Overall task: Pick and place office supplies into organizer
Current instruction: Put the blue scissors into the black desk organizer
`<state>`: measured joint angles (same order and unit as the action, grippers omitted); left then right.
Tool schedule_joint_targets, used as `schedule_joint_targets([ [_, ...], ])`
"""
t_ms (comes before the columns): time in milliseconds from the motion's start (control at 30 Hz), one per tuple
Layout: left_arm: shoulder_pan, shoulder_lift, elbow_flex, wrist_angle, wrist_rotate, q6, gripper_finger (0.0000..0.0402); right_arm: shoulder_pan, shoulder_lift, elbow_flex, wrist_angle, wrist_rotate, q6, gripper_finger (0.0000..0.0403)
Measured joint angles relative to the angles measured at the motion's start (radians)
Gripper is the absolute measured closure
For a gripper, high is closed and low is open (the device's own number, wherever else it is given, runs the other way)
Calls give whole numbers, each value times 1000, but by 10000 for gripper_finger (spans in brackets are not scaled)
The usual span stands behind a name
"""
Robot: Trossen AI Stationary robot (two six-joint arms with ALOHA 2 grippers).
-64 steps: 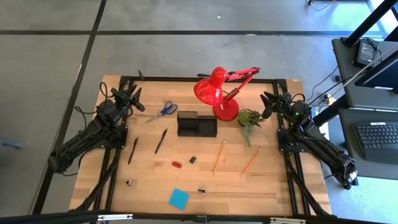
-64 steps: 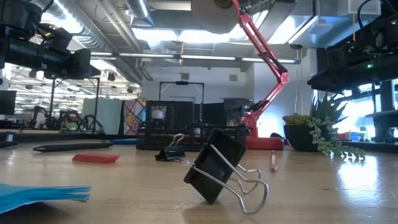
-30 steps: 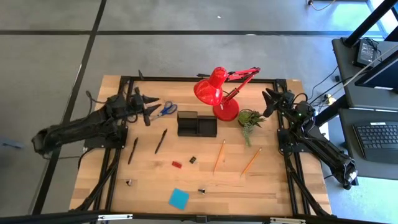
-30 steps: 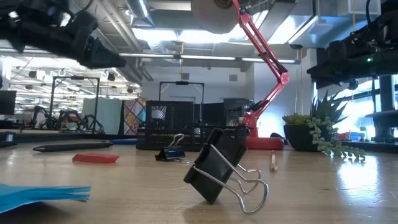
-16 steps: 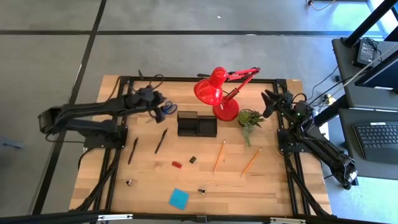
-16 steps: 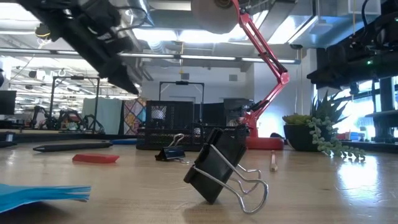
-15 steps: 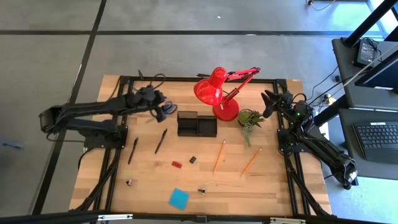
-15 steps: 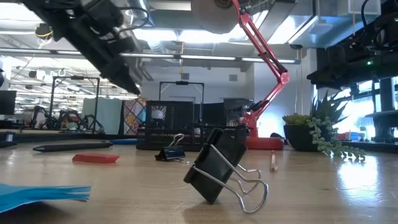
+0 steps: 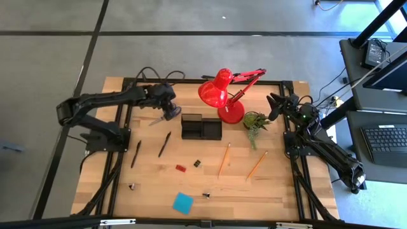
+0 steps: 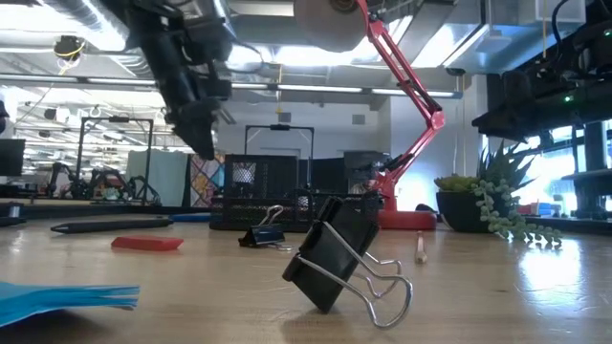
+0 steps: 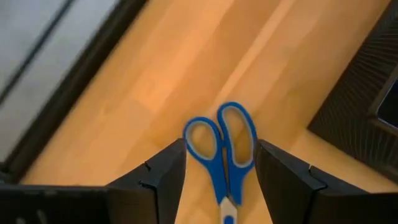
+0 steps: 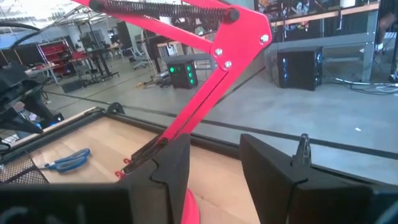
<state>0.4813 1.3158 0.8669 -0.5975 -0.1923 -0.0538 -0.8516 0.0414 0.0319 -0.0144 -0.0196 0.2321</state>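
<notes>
The left gripper hangs above the blue-handled scissors, fingers spread wide on either side of the handles, holding nothing. Only the left wrist view shows this straddle; in the high view the gripper covers most of the scissors, which lie just left of the organizer. The right gripper waits near the table's right edge, fingers apart and empty. No writing is legible

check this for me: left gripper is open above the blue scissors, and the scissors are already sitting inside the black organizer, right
Not quite. The left gripper is open above the scissors, but they lie on the bare table, beside the organizer, not inside it. The left wrist view shows this.
</notes>
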Motion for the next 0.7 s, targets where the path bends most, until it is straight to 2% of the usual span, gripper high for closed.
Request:
schedule_joint_targets([
  [367,57,156,18,-57,75,-15,220,0,0,0,-6,0,1,258],
  [700,65,284,18,15,74,-14,219,0,0,0,-6,0,-3,258],
])
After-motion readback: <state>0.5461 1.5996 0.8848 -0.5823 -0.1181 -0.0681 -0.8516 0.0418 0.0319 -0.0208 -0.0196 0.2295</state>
